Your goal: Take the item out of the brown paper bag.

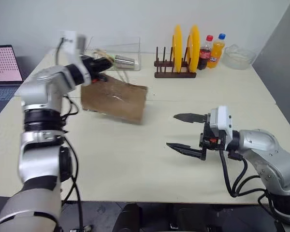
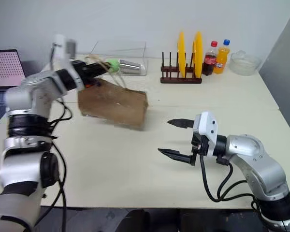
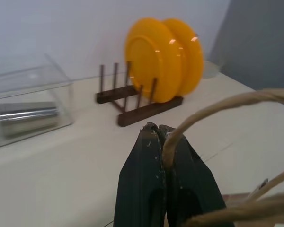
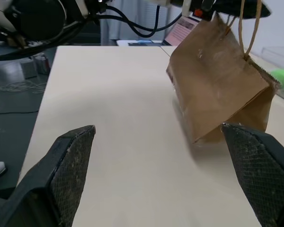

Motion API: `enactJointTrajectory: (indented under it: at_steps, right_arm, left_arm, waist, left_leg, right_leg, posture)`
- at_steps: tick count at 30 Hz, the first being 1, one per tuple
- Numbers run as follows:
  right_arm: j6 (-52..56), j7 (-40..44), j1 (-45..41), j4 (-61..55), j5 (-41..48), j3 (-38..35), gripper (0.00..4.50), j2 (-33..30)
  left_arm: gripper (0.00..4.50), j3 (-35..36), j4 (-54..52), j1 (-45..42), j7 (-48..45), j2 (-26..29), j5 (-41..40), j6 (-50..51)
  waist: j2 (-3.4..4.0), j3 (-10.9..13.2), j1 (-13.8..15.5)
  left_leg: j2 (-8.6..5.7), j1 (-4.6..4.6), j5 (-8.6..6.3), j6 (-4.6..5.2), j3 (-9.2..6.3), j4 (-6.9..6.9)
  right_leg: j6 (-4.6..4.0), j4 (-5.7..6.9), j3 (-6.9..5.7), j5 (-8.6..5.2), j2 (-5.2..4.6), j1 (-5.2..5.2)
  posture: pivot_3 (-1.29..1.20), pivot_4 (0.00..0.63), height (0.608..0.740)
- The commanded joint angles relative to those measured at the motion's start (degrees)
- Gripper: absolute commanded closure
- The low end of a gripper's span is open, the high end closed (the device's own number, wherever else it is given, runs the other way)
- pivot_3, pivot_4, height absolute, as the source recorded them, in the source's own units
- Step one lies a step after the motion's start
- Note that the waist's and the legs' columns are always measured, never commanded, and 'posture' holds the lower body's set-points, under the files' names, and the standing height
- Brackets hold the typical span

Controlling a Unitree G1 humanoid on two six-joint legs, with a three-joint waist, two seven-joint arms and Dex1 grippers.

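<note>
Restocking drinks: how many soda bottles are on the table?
2: a cola bottle and an orange soda bottle, side by side right of the plate rack at the far edge.

Both arms are built of rounded silver-grey shells joined by black ribbed rings, with loose black cables looping alongside. At the left of the frame, the left gripper (image 1: pixel 102 63) has a black head under a white camera block. At lower right, the right gripper (image 1: pixel 185 132) has two black tapered fingers (image 4: pixel 71 166) with cross-hatched pads, a white block on top and a small red mark.
</note>
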Motion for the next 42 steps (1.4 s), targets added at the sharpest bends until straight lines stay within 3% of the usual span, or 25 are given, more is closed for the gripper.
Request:
enactJointTrajectory:
  at_steps: [1, 16, 42]
  right_arm:
    - [0.43, -2.46, 2.71, -3.95, 0.31, -3.28, 0.00, -1.18]
    - [0.27, -7.93, 11.54, -8.44, -0.85, -6.75, 0.00, -2.85]
    - [0.69, -10.11, 11.88, -8.88, -2.00, -6.91, 0.00, -4.01]
  left_arm:
    - [4.45, -0.26, 2.20, -5.69, 1.50, -2.75, 0.86, -2.20]
    - [4.45, -2.56, 16.12, -13.58, 5.21, -13.23, 6.63, -9.79]
    - [4.45, 1.21, 21.71, -18.59, 18.05, -19.52, 6.92, -8.77]
  waist:
    - [0.01, 0.00, -0.24]
    - [0.01, 0.02, -0.55]
    - [-0.02, 0.04, -0.49]
  left_leg:
    - [0.00, -0.05, 0.00, 0.00, 0.01, 0.14]
    - [0.01, -0.02, -0.12, 0.23, 0.05, 0.29]
    - [-0.02, 0.07, -0.11, 0.21, 0.08, 0.35]
  right_leg:
    - [0.01, 0.02, 0.01, 0.01, 0.00, -0.01]
    - [0.25, 0.19, 0.08, -0.08, 0.07, 0.00]
    - [0.36, 0.52, 0.13, -0.15, 0.05, -0.05]
  posture:
    - [0.00, 0.150, 0.740]
    - [0.00, 0.150, 0.740]
    - [0.00, 0.150, 0.740]
